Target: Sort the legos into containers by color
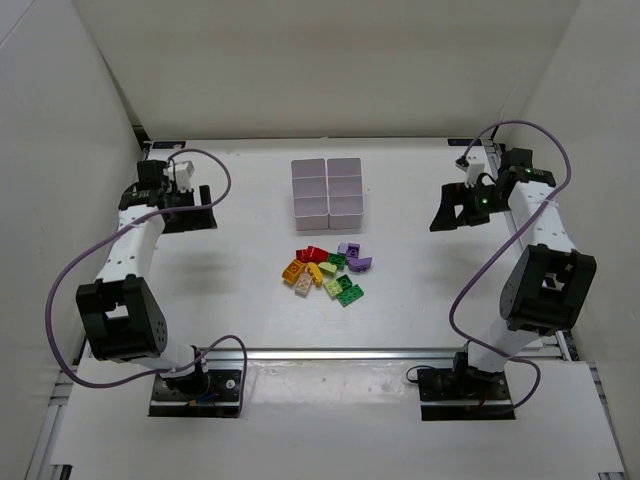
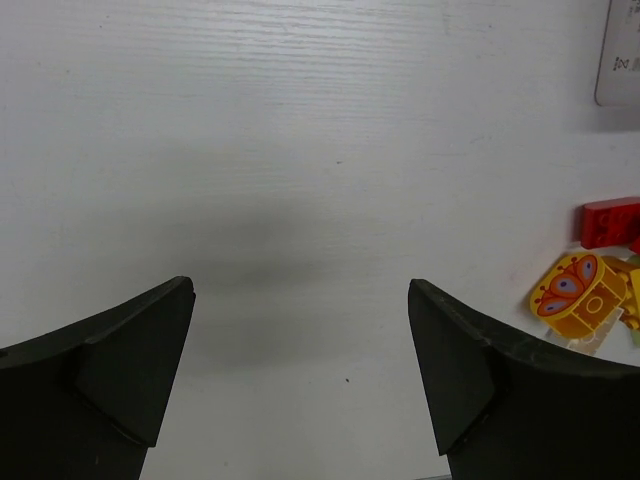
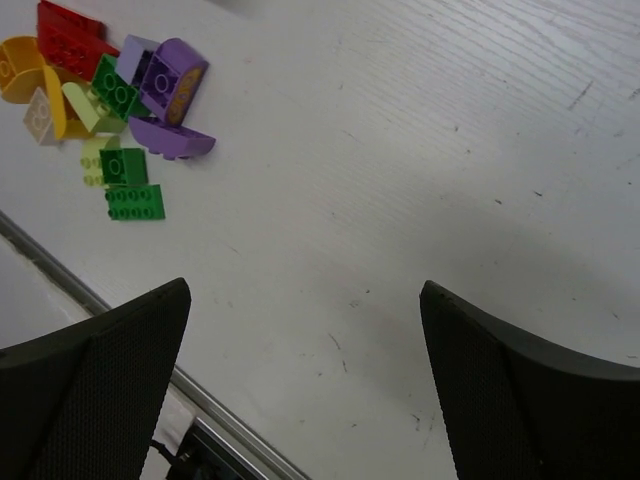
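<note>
White walls (image 1: 330, 60) box in a pale wood-grain desk (image 1: 230, 300) with a metal rail (image 1: 340, 352) along its near edge. Mid-desk lie the legos (image 1: 325, 272), a tight heap of small studded pieces: red bricks (image 1: 311, 253) at the far side, purple bricks (image 1: 355, 258) on the right, green bricks (image 1: 349, 294) nearest the arms, with orange, yellow and lime among them. Just beyond the heap, apart from it, stand the containers (image 1: 327, 187), 6 translucent-white square bins joined 2 by 3; their insides are too pale to read from above. The pieces overlap, so an exact count is not possible. The left wrist view catches only the heap's edge: an orange rounded brick (image 2: 575, 295) with a printed face, and a red one cut by the frame. Both are released: the left pincer (image 2: 300, 300) and the right pincer (image 3: 305, 300) hang with fingers spread wide above bare desk, well to either side of the heap
</note>
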Controlling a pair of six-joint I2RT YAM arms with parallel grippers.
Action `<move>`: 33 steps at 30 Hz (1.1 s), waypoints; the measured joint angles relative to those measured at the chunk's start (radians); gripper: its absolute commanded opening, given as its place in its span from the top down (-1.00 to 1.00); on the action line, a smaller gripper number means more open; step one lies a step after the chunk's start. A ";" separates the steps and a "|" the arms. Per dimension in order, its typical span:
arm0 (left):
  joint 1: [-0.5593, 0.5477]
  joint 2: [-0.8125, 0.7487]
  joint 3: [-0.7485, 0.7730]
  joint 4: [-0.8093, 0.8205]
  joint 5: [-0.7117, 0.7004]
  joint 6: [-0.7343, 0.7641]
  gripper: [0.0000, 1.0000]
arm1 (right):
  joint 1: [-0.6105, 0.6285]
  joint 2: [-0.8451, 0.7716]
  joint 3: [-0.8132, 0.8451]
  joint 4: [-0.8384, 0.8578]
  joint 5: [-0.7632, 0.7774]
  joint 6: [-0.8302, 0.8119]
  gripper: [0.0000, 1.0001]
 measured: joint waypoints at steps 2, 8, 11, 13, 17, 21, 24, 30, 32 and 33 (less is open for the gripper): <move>0.000 -0.003 0.000 0.000 0.013 0.027 -0.99 | 0.001 0.000 0.000 0.010 0.026 0.004 -0.98; -0.004 -0.079 -0.027 -0.016 0.175 0.174 -0.99 | 0.089 -0.029 -0.027 0.035 0.074 -0.053 -0.94; -0.011 -0.122 -0.022 -0.041 0.265 0.234 -0.99 | 0.254 -0.108 -0.082 0.046 0.092 -0.134 -0.91; -0.015 -0.138 -0.022 -0.052 0.289 0.256 -0.99 | 0.395 -0.161 -0.108 0.048 0.095 -0.193 -0.79; -0.022 -0.153 -0.022 -0.066 0.297 0.282 -0.99 | 0.626 -0.217 -0.156 0.049 0.084 -0.288 -0.47; -0.022 -0.151 -0.022 -0.070 0.291 0.291 -0.99 | 0.681 -0.205 -0.202 0.052 0.081 -0.344 -0.28; -0.022 -0.145 -0.020 -0.071 0.287 0.298 -0.99 | 0.689 -0.172 -0.220 0.060 0.087 -0.382 -0.18; -0.022 -0.085 0.022 -0.076 0.275 0.303 -0.98 | 0.694 -0.089 -0.233 0.166 0.143 -0.444 -0.18; -0.022 -0.066 0.035 -0.076 0.273 0.303 -0.98 | 0.694 -0.071 -0.234 0.198 0.159 -0.460 -0.17; -0.022 -0.059 0.040 -0.074 0.272 0.303 -0.98 | 0.694 -0.060 -0.233 0.211 0.164 -0.472 -0.17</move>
